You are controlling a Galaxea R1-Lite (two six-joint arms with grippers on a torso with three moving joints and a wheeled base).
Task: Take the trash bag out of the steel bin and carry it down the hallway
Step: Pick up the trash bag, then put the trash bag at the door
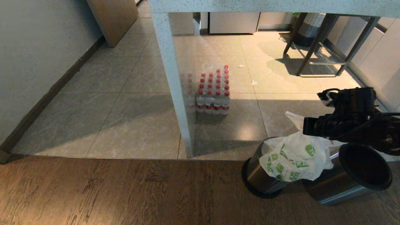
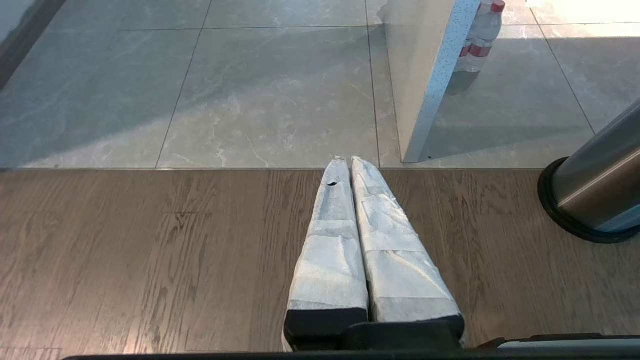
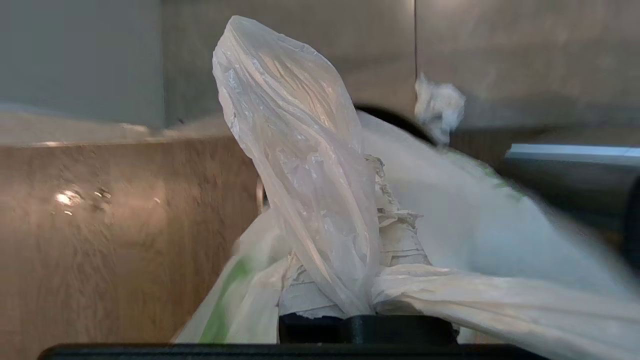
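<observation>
Head view showed the right gripper (image 1: 307, 126) clamped on the trash bag (image 1: 293, 157) from above the steel bin (image 1: 259, 175), left gripper (image 2: 348, 165) closed, idle

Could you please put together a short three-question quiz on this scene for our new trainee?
1. True or false: the right gripper is shut on the trash bag.
2. What stands on the tiles beside the speckled counter leg? A) a pack of water bottles B) a broom C) a chair
3. On which floor does the steel bin stand?

Key: 1 true; 2 A, the water bottles; 3 the wood-plank floor.
</observation>
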